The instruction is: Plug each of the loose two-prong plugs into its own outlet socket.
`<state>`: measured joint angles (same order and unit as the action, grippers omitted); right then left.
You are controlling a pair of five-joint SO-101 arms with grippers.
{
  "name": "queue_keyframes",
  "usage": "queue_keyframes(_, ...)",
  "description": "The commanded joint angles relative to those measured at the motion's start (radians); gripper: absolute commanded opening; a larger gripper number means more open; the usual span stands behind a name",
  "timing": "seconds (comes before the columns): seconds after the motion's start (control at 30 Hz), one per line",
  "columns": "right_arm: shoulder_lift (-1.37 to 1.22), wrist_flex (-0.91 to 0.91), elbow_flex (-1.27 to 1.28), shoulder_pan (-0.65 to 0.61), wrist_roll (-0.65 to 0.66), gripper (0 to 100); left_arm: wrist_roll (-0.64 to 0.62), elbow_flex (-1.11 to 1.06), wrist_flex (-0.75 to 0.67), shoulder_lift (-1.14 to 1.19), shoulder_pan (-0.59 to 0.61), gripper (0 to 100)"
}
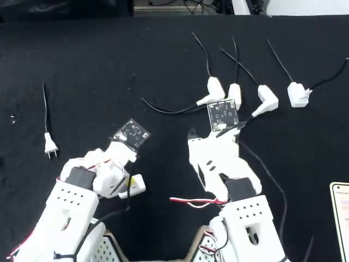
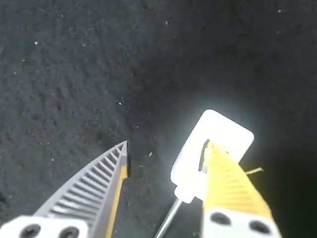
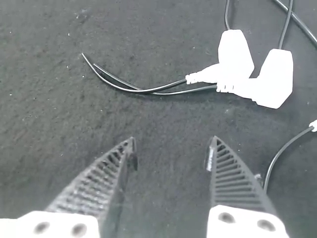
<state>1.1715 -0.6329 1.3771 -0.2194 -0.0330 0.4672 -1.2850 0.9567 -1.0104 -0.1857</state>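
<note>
- Left pincer (image 2: pixel 165 145) is spread wide and nothing is gripped. One finger is laid right up against a white socket (image 2: pixel 220 131), while the other finger is kept apart from it over bare mat (image 2: pixel 74 74).
- That socket is found flat on the mat close in front of the left arm, with a thin wire seen coming off one end. No plug is seen in it, so it can be counted as not done yet.
- Right pincer (image 3: pixel 171 144) is also opened wide and left empty, held well up over the mat just short of two white bodies (image 3: pixel 233 54).
- Four of those white bodies are lined up at the far side, and cord is seen coming off both ends of each. They're probably plugs already seated in sockets, tbh, though the joints can't be made out well enough for that to be called certain.
- One plug (image 1: pixel 50 144) is clearly still loose. It's laid well off to the left arm's outer side, prongs bare, with its cord trailed away across the mat.
- So most of the job can be judged done. What's left looks like that one plug getting picked up and pushed into the socket by the left pincer.
</note>
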Motion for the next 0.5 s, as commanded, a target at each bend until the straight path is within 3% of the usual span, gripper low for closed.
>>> queue_keyframes(0.0,0.016,0.029,-0.004,0.02,0.003,22.2,0.011,-0.035,-0.066,-0.005,-0.013,24)
queue_keyframes(0.13,0.016,0.029,-0.004,0.02,0.003,22.2,0.011,-0.051,-0.12,-0.005,0.005,24)
queue_keyframes(0.33,0.016,0.028,-0.004,0.02,0.003,22.2,0.015,-0.084,-0.233,-0.003,0.133,24)
queue_keyframes(0.47,0.016,0.028,-0.004,0.02,0.003,22.2,0.087,-0.096,-0.267,-0.003,0.193,24)
